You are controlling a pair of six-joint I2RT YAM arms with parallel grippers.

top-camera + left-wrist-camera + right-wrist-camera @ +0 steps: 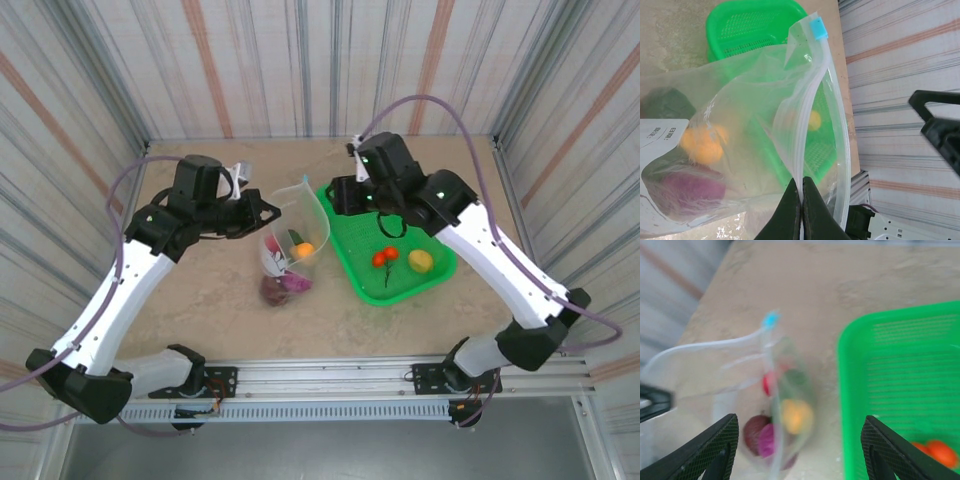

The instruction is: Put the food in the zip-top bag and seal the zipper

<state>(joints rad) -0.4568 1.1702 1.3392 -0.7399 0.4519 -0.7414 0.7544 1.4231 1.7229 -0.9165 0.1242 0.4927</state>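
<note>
Loading partly done. Of the food, already inside the zip-top bag, near the middle of the desk: an orange-yellow piece, a purple piece, a dark greenish piece, a dark maroon lump at the bottom, and a red bit glimpsed in the blurred right wrist view. Exact count impossible to tell through the crinkled plastic.

Not yet bagged: two red-orange pieces and a yellow piece, lying in the green mesh basket just beside the bag, toward the right edge of the desk.

Zipper unsealed, with the mouth gaping upward and the blue slider at one end of the strip. Judged from this: well over half of the loading finished, three pieces left to carry across, the sealing wholly outstanding.

Left pincer: clamped tight on the bag's mouth edge, right at the zipper strip, holding that lip up and the opening apart.

Right pincer: spread wide and empty, hanging above bag and basket, touching neither as far as visible.
</note>
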